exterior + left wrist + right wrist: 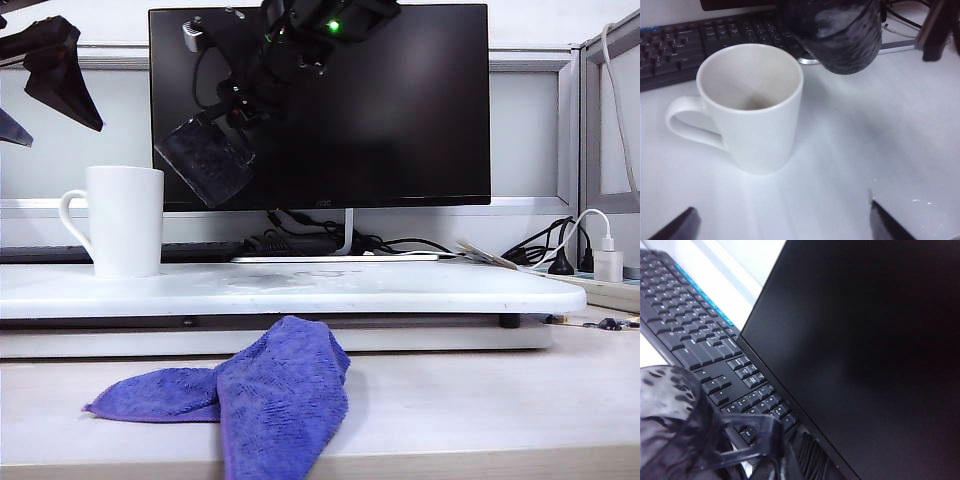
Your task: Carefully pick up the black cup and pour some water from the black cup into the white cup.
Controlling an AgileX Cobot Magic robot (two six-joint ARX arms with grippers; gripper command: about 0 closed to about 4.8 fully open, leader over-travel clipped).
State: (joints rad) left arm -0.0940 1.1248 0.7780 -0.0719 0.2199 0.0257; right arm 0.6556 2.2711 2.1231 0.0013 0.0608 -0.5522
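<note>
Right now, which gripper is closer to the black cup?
Right. The right gripper holds the black cup by its handle, tilted in the air right of the white cup. The left gripper hangs open, apart at the upper left, above the white cup.

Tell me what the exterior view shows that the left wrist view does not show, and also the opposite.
Only the exterior view shows the purple cloth, the monitor and the right gripper shut on the black cup's handle, holding it tilted in the air right of the white cup.

Only the left wrist view shows the keyboard and the inside of the white cup.

Both show the white cup and the black cup.
</note>
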